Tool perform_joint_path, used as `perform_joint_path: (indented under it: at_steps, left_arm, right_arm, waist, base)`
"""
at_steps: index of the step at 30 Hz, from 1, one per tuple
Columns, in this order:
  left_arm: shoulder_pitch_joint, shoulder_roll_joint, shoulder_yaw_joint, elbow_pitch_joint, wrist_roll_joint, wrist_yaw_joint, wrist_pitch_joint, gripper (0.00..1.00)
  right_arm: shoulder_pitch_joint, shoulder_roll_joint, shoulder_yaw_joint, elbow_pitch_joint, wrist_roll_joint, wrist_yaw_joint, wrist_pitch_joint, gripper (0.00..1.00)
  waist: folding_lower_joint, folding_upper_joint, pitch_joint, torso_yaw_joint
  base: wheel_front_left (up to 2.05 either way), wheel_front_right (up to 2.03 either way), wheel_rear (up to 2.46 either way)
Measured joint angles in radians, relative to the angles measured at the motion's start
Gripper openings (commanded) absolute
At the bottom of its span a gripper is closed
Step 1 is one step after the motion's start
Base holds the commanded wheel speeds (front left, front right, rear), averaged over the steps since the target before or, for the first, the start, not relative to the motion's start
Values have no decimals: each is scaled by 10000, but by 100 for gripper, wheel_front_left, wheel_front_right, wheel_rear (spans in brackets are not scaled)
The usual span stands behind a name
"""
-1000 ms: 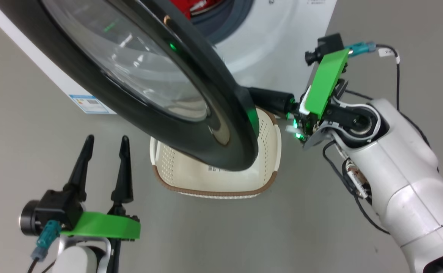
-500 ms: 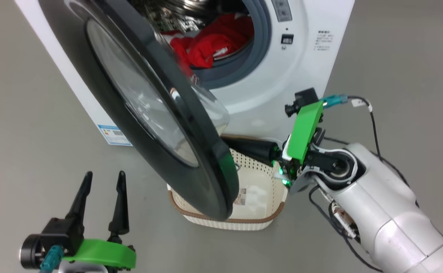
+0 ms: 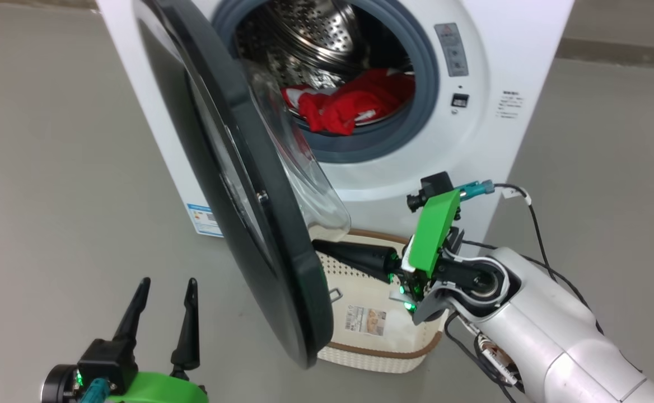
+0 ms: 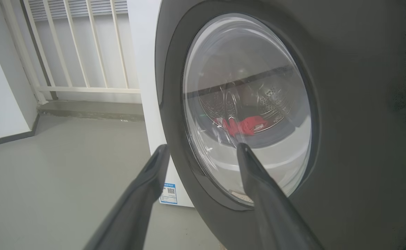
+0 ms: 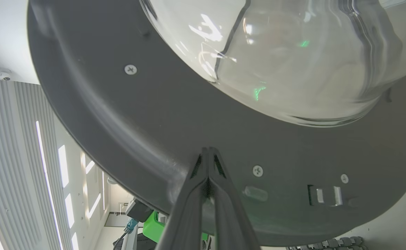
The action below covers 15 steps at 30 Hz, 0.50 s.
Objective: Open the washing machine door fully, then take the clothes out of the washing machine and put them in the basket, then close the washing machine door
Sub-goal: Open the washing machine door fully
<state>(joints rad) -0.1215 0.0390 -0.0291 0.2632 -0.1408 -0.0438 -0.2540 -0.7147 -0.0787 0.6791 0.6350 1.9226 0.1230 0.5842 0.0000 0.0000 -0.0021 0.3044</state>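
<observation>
I see the door (image 3: pixel 282 268) partway open, closed right fingers (image 5: pixel 196 194) on its rim (left fingers (image 3: pixel 134 310) spread), clothes (image 3: pixel 355 106) inside at upper centre, basket (image 3: pixel 377 358) empty.

Clothes (image 3: pixel 349 107) in drum (image 3: pixel 304 33); basket (image 3: pixel 384 350) on floor (image 3: pixel 52 168) R of door (image 3: pixel 285 268).

The washing machine door (image 3: pixel 288 268) has swung wider open, with the right gripper (image 5: pixel 208 150) following.

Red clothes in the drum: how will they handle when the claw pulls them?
Probably floppy: the clothes lie crumpled in folds low in the drum, so they would drape from a pinch. Likely light, being thin fabric. They look bunched, so one pull may drag several pieces over the grey rubber ring.
</observation>
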Motion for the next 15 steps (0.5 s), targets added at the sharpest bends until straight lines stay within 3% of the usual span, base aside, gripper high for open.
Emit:
perform_joint_path:
  at_steps: [15]
  left_arm:
    - [14,84,-102,58,-63,0,46,100]
  right_arm:
    - [9,6,821,161,389,0,-270,0]
  waist:
    - [0,0,-336,1138]
  base:
    - [0,0,0]
